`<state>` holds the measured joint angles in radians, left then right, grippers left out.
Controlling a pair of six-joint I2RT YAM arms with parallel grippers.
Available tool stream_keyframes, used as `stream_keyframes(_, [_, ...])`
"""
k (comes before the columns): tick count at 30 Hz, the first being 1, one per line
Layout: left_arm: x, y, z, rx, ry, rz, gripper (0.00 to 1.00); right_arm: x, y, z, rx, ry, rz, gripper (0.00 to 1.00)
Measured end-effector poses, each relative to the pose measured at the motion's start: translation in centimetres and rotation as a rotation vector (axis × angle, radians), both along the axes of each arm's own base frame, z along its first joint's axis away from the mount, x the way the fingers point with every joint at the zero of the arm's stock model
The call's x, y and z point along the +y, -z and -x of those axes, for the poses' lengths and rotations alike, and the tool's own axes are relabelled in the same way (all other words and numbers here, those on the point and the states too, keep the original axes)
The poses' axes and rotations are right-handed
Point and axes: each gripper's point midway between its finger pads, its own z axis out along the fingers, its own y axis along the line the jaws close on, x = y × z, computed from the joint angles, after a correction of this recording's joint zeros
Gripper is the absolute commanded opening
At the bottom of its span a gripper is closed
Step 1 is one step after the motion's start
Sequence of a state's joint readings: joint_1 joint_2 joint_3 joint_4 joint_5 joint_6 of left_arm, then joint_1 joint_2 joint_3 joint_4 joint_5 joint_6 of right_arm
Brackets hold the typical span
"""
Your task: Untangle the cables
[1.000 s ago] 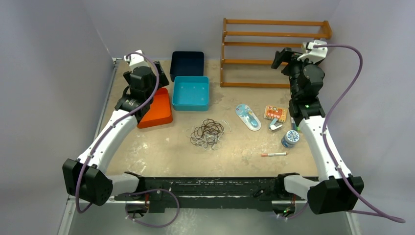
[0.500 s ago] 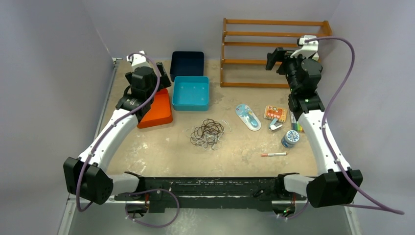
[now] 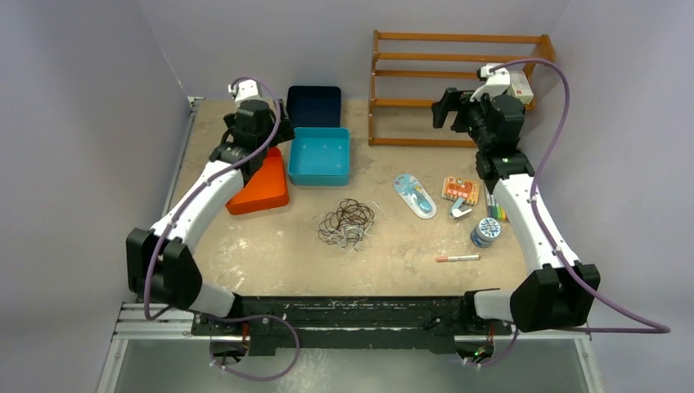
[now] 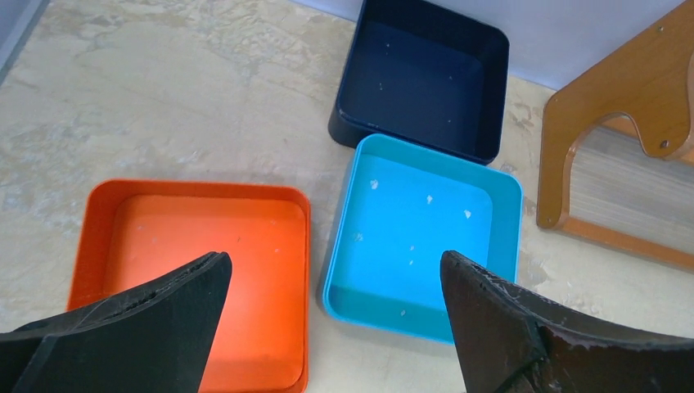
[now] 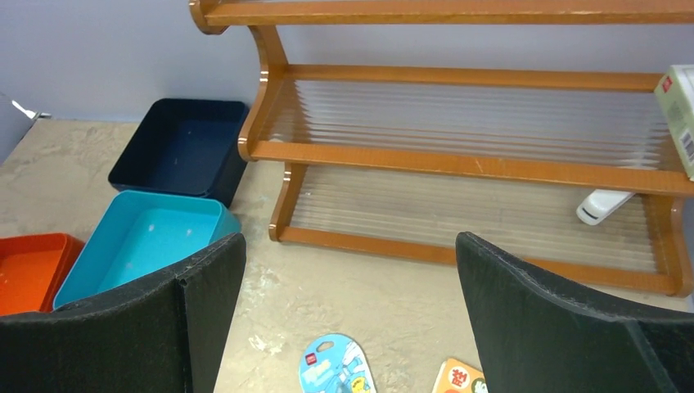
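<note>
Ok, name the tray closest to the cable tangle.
The light blue tray: the cables lie just in front of it; the orange tray is farther left, the navy tray behind.

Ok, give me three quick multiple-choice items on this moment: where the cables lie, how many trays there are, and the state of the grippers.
1. Where do the cables lie?
A. inside a tray
B. on the bare table, near its middle
C. lifted off the table

2. How many trays are on the table?
A. two
B. three
C. four

3. How do the left gripper and the right gripper stand?
A. both open, holding nothing
B. left shut on the cables
C. both shut

Answers:
1 B: the tangle rests on the tabletop, outside the trays.
2 B: there is an orange tray, a teal tray and a dark blue tray.
3 A: each wrist view shows the fingers wide apart with nothing between them.
</note>
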<state>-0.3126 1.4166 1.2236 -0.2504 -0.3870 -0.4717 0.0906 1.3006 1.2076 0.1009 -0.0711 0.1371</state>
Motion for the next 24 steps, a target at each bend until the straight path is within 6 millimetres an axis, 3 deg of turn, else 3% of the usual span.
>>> stream_keyframes(3, [-0.3,0.7,-2.2,0.025,0.001,0.010,0.99,0.4,0.5,0.0,0.012,-0.019,-0.003,0.99])
stream_keyframes(5, [-0.4,1.1,-4.8,0.042,0.001,0.028,0.98,0.6,1.1,0.1,0.025,-0.035,-0.006,0.99])
stream_keyframes(7, [0.5,1.5,-6.0,0.056,-0.020,0.026,0.98,1.0,1.9,0.2,0.043,-0.056,-0.011,0.99])
stream_keyframes(13, [1.4,3.3,-13.0,0.085,-0.037,-0.036,0.96,2.2,4.3,-0.3,0.106,-0.118,-0.031,0.99])
stream_keyframes(20, [1.2,9.6,-18.1,0.185,0.042,-0.067,0.94,2.9,4.9,-0.4,0.123,-0.150,-0.043,0.99])
stream_keyframes(24, [2.0,12.4,-19.8,0.225,0.060,-0.079,0.84,2.9,4.9,-0.4,0.124,-0.150,-0.045,0.99])
